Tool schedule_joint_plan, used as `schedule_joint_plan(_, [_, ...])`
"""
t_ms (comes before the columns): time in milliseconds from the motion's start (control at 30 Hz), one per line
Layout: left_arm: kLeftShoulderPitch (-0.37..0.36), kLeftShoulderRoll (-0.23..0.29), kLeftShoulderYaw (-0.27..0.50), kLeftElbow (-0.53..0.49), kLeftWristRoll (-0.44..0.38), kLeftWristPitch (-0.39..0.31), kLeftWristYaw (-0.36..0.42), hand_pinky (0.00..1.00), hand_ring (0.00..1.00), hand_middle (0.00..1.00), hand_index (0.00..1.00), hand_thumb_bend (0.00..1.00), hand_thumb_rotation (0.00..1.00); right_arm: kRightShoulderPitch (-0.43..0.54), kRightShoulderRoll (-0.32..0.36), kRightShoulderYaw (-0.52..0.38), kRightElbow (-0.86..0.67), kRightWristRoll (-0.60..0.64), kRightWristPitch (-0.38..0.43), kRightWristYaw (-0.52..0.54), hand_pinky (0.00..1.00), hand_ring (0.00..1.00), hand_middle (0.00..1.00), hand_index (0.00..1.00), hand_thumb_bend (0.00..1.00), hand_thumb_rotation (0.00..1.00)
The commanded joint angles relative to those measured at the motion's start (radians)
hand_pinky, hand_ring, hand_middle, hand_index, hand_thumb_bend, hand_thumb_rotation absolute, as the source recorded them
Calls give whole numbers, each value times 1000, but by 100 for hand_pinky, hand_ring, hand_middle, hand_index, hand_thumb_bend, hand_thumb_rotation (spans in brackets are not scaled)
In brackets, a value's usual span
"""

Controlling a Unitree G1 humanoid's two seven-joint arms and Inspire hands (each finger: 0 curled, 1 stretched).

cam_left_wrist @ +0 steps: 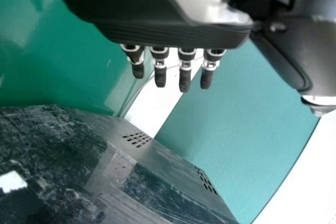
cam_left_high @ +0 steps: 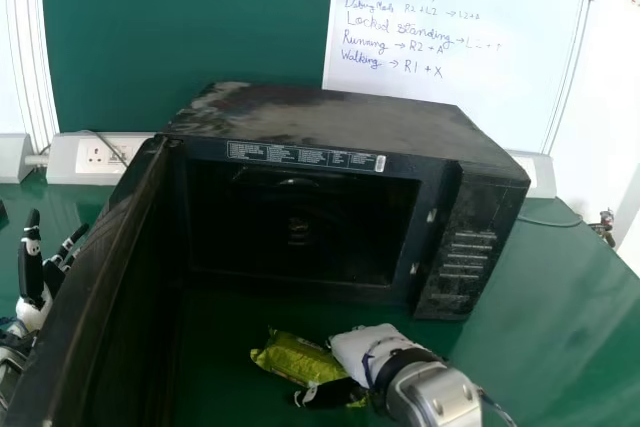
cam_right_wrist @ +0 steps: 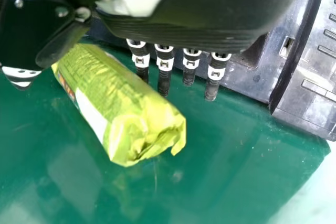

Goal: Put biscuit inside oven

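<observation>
R hand (cam_left_high: 362,352) beside biscuit pkt (cam_left_high: 297,358)

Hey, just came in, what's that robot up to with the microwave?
The robot has its right robot hand open at a green biscuit packet, which lies on the table in front of the microwave. The microwave's door is open, and the packet isn't inside. The left robot hand is open, beyond the door, with nothing in it.

Handwritten whiteboard (cam_left_high: 505,87) and white socket panel (cam_left_high: 97,159) beyond green table (cam_left_high: 565,317)
</observation>
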Motion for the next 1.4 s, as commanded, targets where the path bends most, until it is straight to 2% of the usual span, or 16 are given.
schedule_joint_plan(0, [-1, -1, 1, -12, -10, 5, 2, 66, 72, 75, 74, 72, 0, 14, 9, -6, 0, -5, -15, -19, 89, 94, 93, 92, 91, 26])
schedule_joint_plan(233, [0, -1, 1, -16, -9, 3, -2, 66, 72, 75, 75, 70, 0, 39, 17, -3, 3, -16, -40, -19, 90, 94, 94, 91, 96, 26])
schedule_joint_plan(333, [0, -1, 1, -17, -9, 5, 1, 66, 72, 75, 75, 71, 0, 56, 22, 1, 5, -29, -49, -26, 90, 94, 94, 91, 79, 21])
schedule_joint_plan(433, [0, 1, -1, -13, -6, -2, -10, 66, 72, 75, 74, 71, 0, 66, 31, 9, 16, -48, -57, -22, 91, 95, 94, 92, 84, 24])
schedule_joint_plan(667, [1, -3, 5, -21, -16, 9, 2, 67, 72, 75, 74, 72, 0, 95, 48, 25, 35, -90, -78, -54, 90, 94, 94, 91, 77, 20])
schedule_joint_plan(933, [1, -3, 4, -21, -15, 7, 3, 66, 72, 75, 74, 71, 0, 106, 57, 21, 46, -104, -97, -74, 91, 93, 94, 92, 79, 22])
schedule_joint_plan(1133, [3, -2, 4, -26, -13, 7, 4, 66, 72, 74, 74, 72, 0, 106, 59, 14, 48, -102, -106, -74, 91, 94, 95, 92, 90, 26])
schedule_joint_plan(1167, [3, -2, 4, -25, -14, 7, 3, 66, 72, 74, 74, 72, 0, 110, 59, 13, 48, -104, -107, -83, 91, 93, 95, 92, 89, 26])
schedule_joint_plan(1200, [3, -1, 4, -24, -13, 7, 0, 66, 72, 75, 74, 72, 0, 112, 59, 12, 48, -107, -107, -87, 90, 93, 94, 91, 80, 23])
schedule_joint_plan(1300, [5, 0, 3, -26, -13, 5, -4, 67, 72, 75, 74, 71, 0, 116, 56, 16, 52, -115, -114, -97, 90, 93, 94, 91, 74, 22])
schedule_joint_plan(1367, [4, 0, 4, -27, -16, 10, 1, 66, 72, 75, 73, 72, 0, 120, 55, 20, 59, -119, -118, -112, 89, 92, 94, 91, 74, 24])
